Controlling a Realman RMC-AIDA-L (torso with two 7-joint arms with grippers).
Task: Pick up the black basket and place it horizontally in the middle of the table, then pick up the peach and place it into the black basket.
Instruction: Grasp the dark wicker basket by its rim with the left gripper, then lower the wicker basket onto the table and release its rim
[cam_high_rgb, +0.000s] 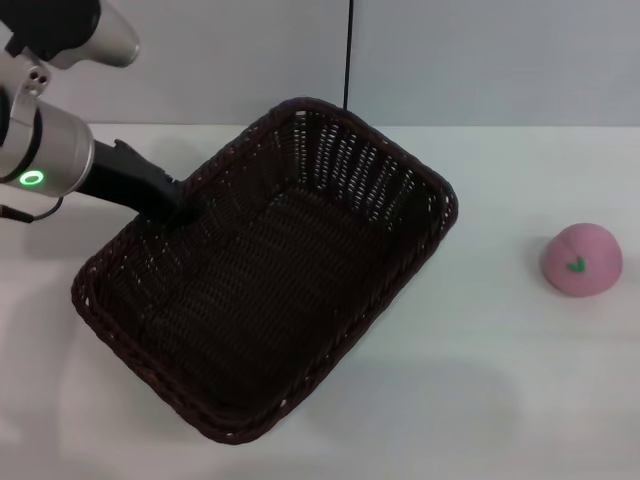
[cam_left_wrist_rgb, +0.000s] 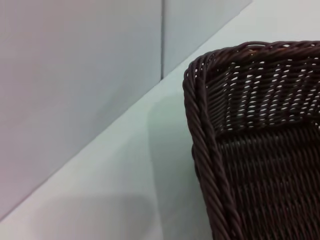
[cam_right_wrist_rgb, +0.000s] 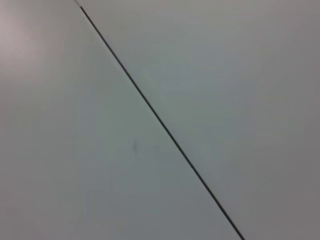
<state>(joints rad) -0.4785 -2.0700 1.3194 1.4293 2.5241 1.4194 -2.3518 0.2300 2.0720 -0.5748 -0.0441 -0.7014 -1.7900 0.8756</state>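
Note:
The black basket (cam_high_rgb: 352, 165) lies diagonally across the left and middle of the white table (cam_high_rgb: 500, 390), open side up and empty. My left gripper (cam_high_rgb: 178, 208) reaches in from the left and is closing on the basket's far-left rim. The left wrist view shows one rounded corner of the basket, with its braided rim (cam_left_wrist_rgb: 204, 150), close up. The pink peach (cam_high_rgb: 581, 260), with a green leaf mark, sits on the table far to the right, well apart from the basket. My right gripper is out of view.
A grey wall (cam_high_rgb: 450, 50) runs behind the table, with a thin black vertical line (cam_high_rgb: 349, 50) above the basket's far corner. The right wrist view shows only a pale surface crossed by a dark line (cam_right_wrist_rgb: 160, 122).

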